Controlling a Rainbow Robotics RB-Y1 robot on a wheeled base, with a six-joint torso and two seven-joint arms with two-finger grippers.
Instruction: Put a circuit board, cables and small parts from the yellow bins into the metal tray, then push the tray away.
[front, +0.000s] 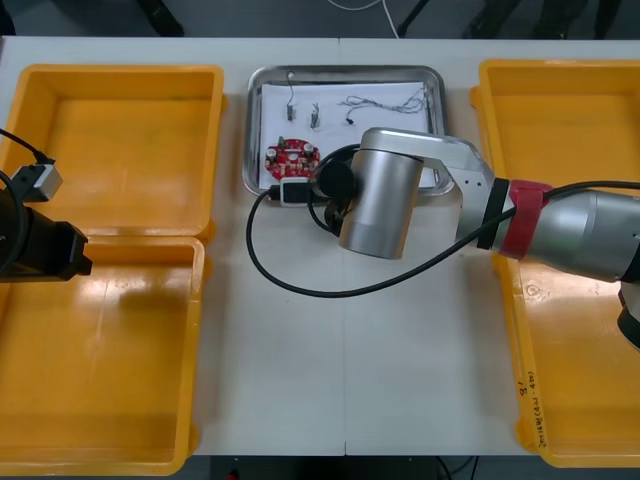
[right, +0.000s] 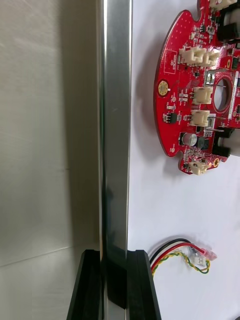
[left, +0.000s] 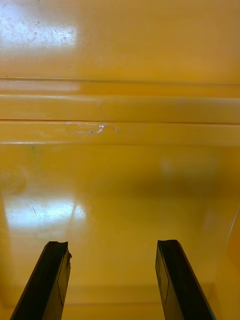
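My right gripper (right: 116, 255) is shut on the near rim of the metal tray (right: 116, 125), one finger outside the rim and one inside. On the tray's white inside lie a round red circuit board (right: 195, 95) and a red and yellow cable (right: 185, 252) beside the inner finger. In the front view the right arm's wrist (front: 385, 200) covers the near edge of the tray (front: 262, 120); the circuit board (front: 290, 157), thin cables (front: 385, 102) and small metal parts (front: 290, 105) lie in it. My left gripper (left: 112, 247) hangs open over a yellow bin (left: 120, 175).
Two yellow bins (front: 130, 130) stand at the left and look bare inside; more yellow bins (front: 560, 200) stand at the right. The left arm (front: 30, 245) is parked at the left edge. A black cable (front: 300, 285) from the right wrist loops over the table before the tray.
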